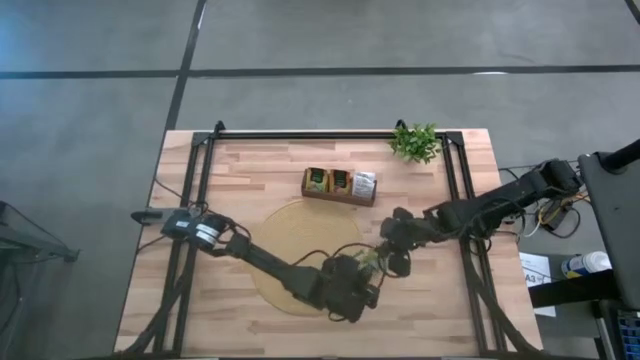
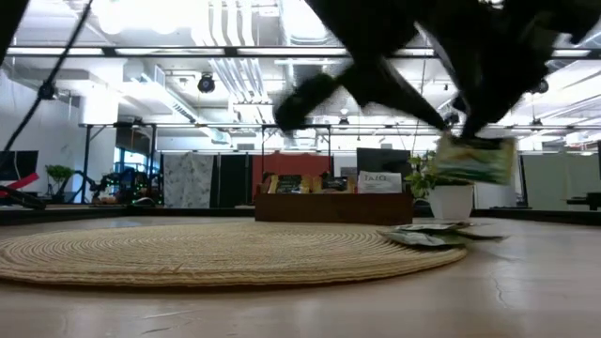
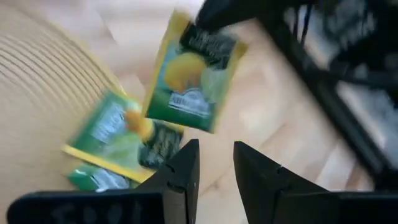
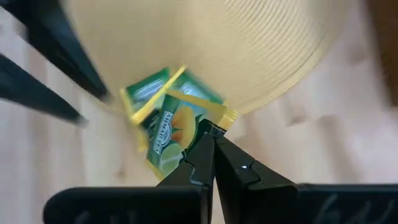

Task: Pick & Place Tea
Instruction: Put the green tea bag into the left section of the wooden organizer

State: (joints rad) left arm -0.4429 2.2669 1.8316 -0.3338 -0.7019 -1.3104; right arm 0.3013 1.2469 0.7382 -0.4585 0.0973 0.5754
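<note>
**Right Gripper Lifted One Tea Sachet Off the Pile**

The fingers (image 4: 208, 155) of the right gripper (image 4: 211, 140) were pressed tight together on the corner of a yellow-green tea sachet (image 4: 171, 140), which hung from them clear of the table. The low view showed that same sachet in the air, above the wood beside the mat's edge. Just beside it, the left gripper (image 3: 216, 155) hovered with its two fingers (image 3: 186, 168) part open, a narrow gap between them and nothing in it; the lifted sachet dangled just ahead of their tips.

Below, a small pile of sachets (image 3: 115, 146), green and yellow, lay at the rim of the round woven mat (image 1: 300, 235), partly on it and partly on the wooden table (image 1: 250, 175).

Farther back, past the mat, stood the dark tray (image 1: 340, 185), its three compartments each holding sachets. Near it, at the table's rear edge on the right arm's side, sat the small green plant (image 1: 415, 142) in a white pot.
</note>
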